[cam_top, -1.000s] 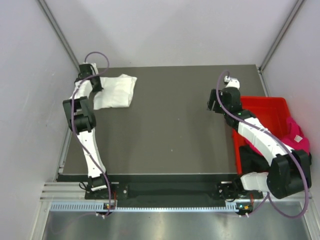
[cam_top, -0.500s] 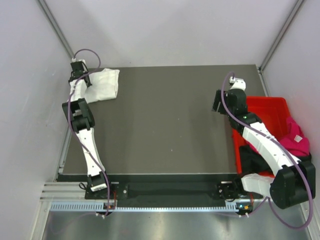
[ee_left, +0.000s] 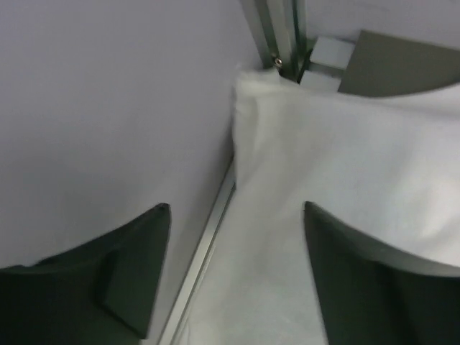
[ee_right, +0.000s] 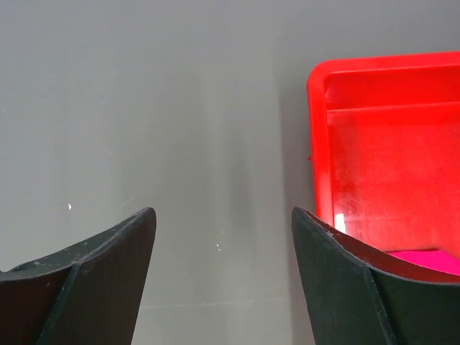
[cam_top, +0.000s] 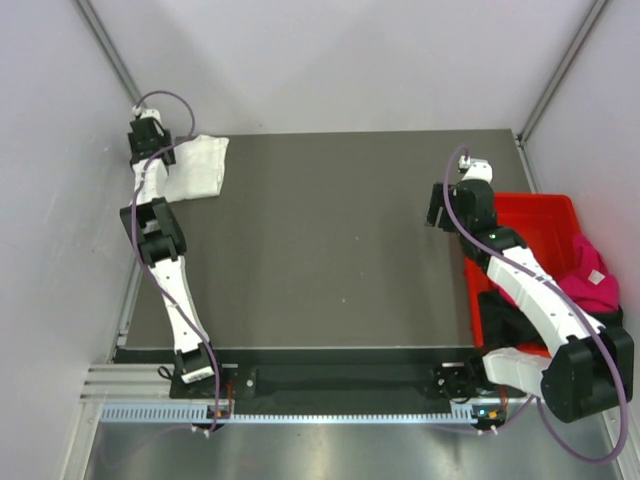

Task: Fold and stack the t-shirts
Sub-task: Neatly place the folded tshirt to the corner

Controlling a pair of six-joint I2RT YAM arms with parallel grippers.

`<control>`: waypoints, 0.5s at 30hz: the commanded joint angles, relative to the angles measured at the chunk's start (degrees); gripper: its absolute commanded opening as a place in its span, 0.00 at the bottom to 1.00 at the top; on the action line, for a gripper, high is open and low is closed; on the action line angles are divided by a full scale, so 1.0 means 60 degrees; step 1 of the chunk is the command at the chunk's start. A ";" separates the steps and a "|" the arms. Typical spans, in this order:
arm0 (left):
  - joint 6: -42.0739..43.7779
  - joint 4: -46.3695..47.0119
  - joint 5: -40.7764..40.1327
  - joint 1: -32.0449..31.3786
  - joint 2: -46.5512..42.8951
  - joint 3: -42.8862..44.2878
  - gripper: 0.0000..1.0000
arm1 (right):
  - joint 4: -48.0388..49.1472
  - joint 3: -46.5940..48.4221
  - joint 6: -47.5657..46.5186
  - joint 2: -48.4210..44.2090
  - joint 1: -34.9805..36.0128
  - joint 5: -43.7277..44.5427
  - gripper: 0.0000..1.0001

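A folded white t-shirt (cam_top: pixel 196 168) lies in the table's far left corner, against the wall rail. My left gripper (cam_top: pixel 149 150) hovers over its left edge with the jaws open. In the left wrist view the white t-shirt (ee_left: pixel 345 165) fills the right side, and the left gripper (ee_left: pixel 236 237) holds nothing, one finger over the rail, the other over the cloth. A magenta-pink t-shirt (cam_top: pixel 590 282) hangs over the right side of the red bin. My right gripper (cam_top: pixel 440 208) is open above bare table just left of the bin. A sliver of the magenta-pink t-shirt (ee_right: pixel 431 259) shows beside the right gripper (ee_right: pixel 223 237).
The red plastic bin (cam_top: pixel 530 212) stands at the table's right edge; in the right wrist view the bin's rim (ee_right: pixel 318 129) is close to my right finger. A metal frame post (ee_left: pixel 284 36) and white walls close in the far left corner.
My left arm carried the white t-shirt further into the far left corner, then opened and let it go. The right gripper shifted slightly right toward the bin and stayed open.
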 commanded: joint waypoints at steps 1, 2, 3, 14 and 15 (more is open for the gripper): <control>0.0546 0.1013 -0.0680 0.0121 -0.0090 0.0466 0.84 | -0.0066 0.0299 -0.0142 -0.0354 -0.0094 0.0097 0.77; 0.0606 0.1013 -0.0797 0.0121 -0.0148 0.0451 0.94 | -0.0066 0.0313 -0.0156 -0.0324 -0.0079 0.0053 0.77; 0.0665 0.1013 -0.0943 0.0121 -0.0206 0.0364 0.95 | -0.0066 0.0328 -0.0128 -0.0310 -0.0094 0.0023 0.77; 0.1031 -0.0212 0.0912 -0.0435 -0.2780 -0.2199 0.94 | 0.0080 0.0314 0.0049 -0.0266 -0.0094 -0.0358 0.77; 0.1060 -0.0420 0.1162 -0.0508 -0.3046 -0.2752 0.94 | 0.0080 0.0313 0.0034 -0.0295 -0.0094 -0.0372 0.77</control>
